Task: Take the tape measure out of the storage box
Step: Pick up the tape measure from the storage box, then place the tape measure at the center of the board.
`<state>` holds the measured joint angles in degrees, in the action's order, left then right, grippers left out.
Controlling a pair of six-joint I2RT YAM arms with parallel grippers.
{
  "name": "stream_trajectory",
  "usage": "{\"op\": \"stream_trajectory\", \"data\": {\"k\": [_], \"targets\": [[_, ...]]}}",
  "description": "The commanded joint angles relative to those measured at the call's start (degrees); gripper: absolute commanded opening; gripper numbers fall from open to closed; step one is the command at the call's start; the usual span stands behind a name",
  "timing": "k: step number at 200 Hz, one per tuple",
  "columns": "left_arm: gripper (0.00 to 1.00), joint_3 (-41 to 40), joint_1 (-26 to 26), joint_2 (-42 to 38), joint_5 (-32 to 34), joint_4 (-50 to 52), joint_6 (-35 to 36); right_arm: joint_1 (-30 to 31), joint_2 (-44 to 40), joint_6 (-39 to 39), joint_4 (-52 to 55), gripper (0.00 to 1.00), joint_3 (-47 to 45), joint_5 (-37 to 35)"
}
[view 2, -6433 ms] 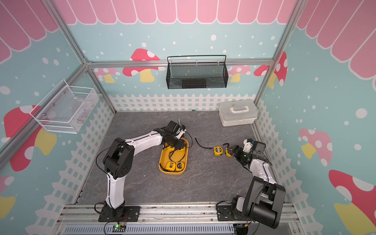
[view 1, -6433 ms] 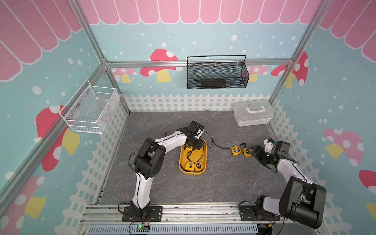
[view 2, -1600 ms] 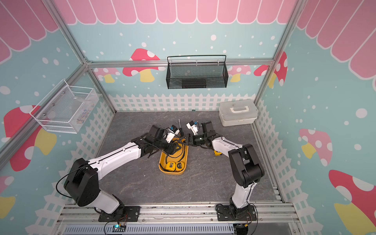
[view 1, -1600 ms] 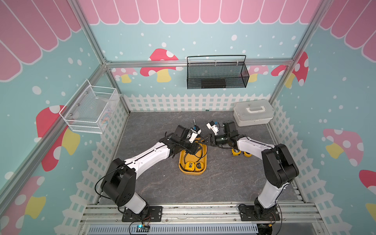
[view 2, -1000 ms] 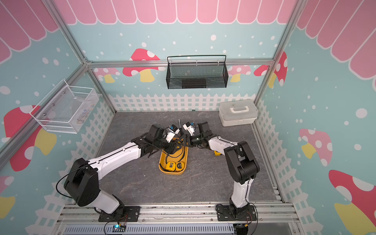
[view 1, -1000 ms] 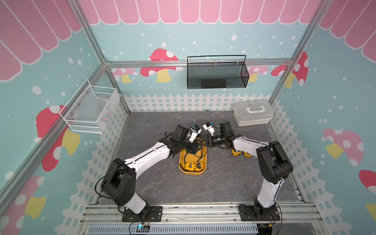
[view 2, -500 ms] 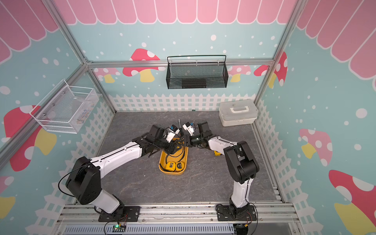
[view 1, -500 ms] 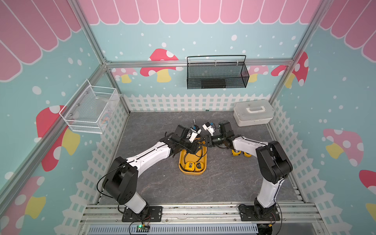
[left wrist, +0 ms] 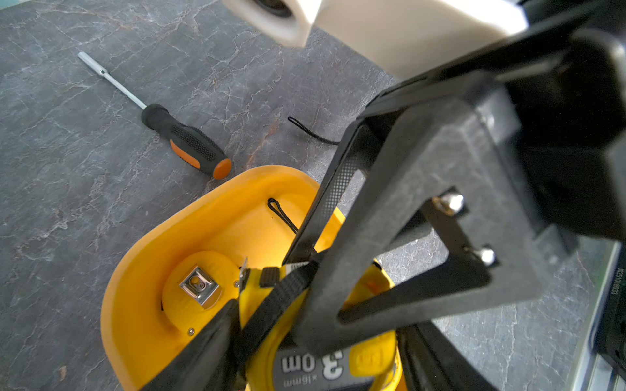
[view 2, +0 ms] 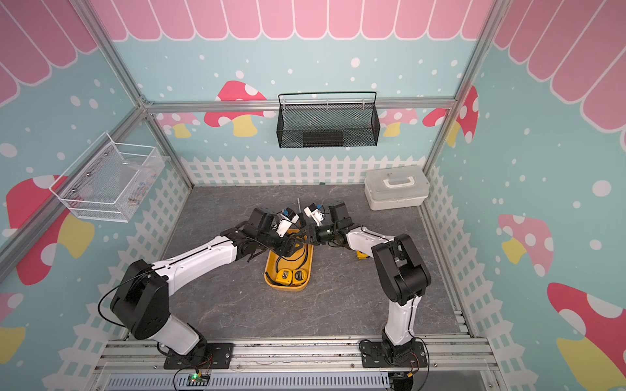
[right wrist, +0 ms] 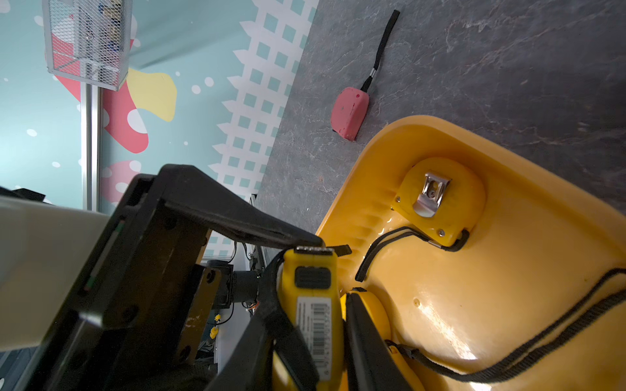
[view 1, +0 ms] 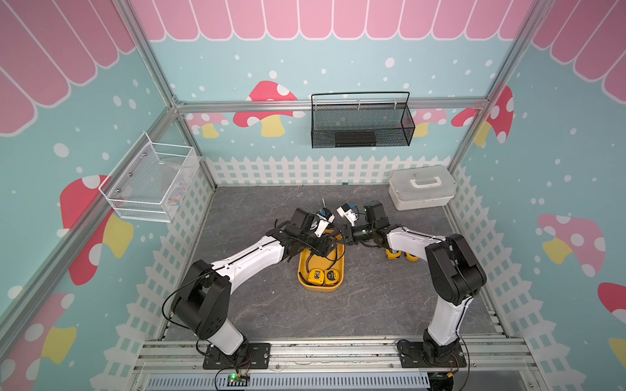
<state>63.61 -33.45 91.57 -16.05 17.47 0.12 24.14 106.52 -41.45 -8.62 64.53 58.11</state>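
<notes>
Tape measure [right wrist: 313, 277] barcode [right wrist: 320, 325], right wrist view only

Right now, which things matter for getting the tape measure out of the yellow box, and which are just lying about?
In the job:
storage box
held tape measure
right gripper, shut on it
left gripper, around it
three more tape measures inside

Lying about:
screwdriver
pink strapped gadget
two tape measures on the table
white case
black mesh basket
white wire basket

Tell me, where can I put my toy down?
Bare floor lies between the yellow storage tray and the front rail. It's crowded behind the tray, near the screwdriver, and right of it, where tape measures lie.
</notes>
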Motion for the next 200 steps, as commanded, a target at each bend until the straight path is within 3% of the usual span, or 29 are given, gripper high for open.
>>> {"op": "stream_trajectory", "data": {"k": [1,53,95,149,200], "targets": [[0.73,-1.78,0.32,-2.71,1.1,-0.04,-0.42,0.69,0.97,0.01,-1.33,0.3,1.64,1.25],[0.75,-5.02,0.71,-7.77,6.69,1.12,-1.25,-0.73,0.2,0.73,0.44,0.32,2.14,1.39],[0.76,-5.59,1.61,-10.61,10.21,1.24,-1.87,-5.65,-0.7,2.25,4.31,0.31,3.92,0.56],[0.76,-2.09,2.69,-7.13,10.7,1.21,-1.7,-15.04,-2.02,7.62,11.77,0.31,6.22,-1.54],[0.76,2.02,2.69,-3.25,8.81,1.19,-3.11,-22.55,0.2,11.81,17.74,0.3,5.3,-8.74]]}}
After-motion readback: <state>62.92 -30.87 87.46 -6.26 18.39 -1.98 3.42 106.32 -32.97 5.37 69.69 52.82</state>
